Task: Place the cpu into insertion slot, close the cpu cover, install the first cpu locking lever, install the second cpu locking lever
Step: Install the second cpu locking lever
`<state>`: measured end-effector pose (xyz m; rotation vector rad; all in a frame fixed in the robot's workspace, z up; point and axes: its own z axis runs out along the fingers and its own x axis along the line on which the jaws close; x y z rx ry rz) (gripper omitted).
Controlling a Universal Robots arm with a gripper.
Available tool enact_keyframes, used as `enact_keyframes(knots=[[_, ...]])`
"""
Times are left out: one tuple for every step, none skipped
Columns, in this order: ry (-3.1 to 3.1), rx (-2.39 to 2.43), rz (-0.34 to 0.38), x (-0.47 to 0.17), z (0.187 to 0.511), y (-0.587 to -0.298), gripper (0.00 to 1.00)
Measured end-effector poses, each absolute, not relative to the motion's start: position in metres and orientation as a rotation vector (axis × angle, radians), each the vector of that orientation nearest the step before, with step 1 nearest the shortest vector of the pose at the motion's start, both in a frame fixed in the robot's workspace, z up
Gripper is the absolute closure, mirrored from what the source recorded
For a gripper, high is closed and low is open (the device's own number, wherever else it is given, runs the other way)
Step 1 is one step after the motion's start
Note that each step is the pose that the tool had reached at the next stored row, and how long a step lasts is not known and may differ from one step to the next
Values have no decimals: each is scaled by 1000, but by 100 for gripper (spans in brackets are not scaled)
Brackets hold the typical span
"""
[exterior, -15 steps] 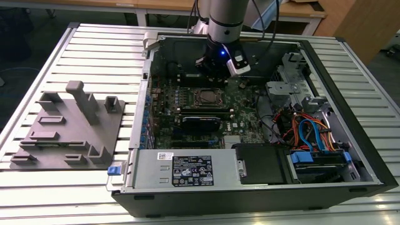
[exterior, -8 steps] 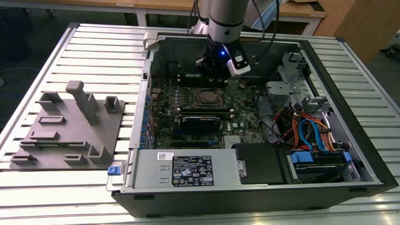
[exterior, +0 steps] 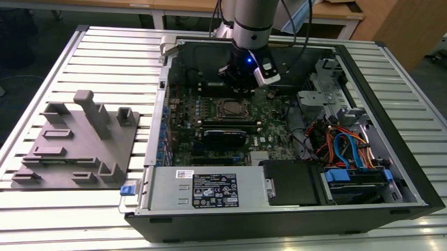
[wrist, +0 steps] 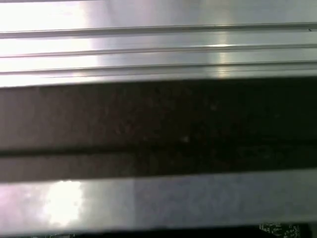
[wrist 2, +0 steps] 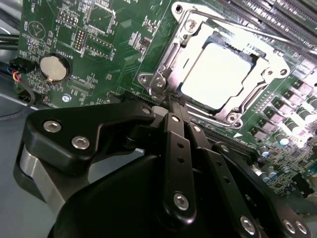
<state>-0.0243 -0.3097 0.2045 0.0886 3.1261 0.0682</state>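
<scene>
While gripper hangs beside insertion slot, fingers pressed together; cpu seated in slot, cpu cover closed over it.

An opened computer case is laid on the table, with a fixture block set beside it toward the exterior view's left. Inside the case, the motherboard is mounted flat, and the insertion slot is set into it. In the second wrist view the cpu is seated in the slot, framed by the cpu cover. The claw is positioned just beside the cover's edge, above the board.
</scene>
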Motion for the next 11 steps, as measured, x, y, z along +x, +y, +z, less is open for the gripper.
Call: enact_keyframes(knots=[[3126, 89, 67, -24, 205, -311, 90], [3126, 89, 66, -24, 205, -311, 90], [3126, 89, 65, -24, 205, -312, 90], [3126, 89, 64, -24, 205, -312, 90], [3126, 89, 65, -24, 204, -312, 90], [3126, 89, 64, -24, 204, -312, 90], [3126, 89, 64, -24, 205, -312, 90], [3126, 89, 63, -24, 205, -312, 90], [3126, 89, 63, -24, 206, -312, 90], [3126, 89, 63, -24, 207, -312, 90], [3126, 88, 63, -24, 208, -312, 90]])
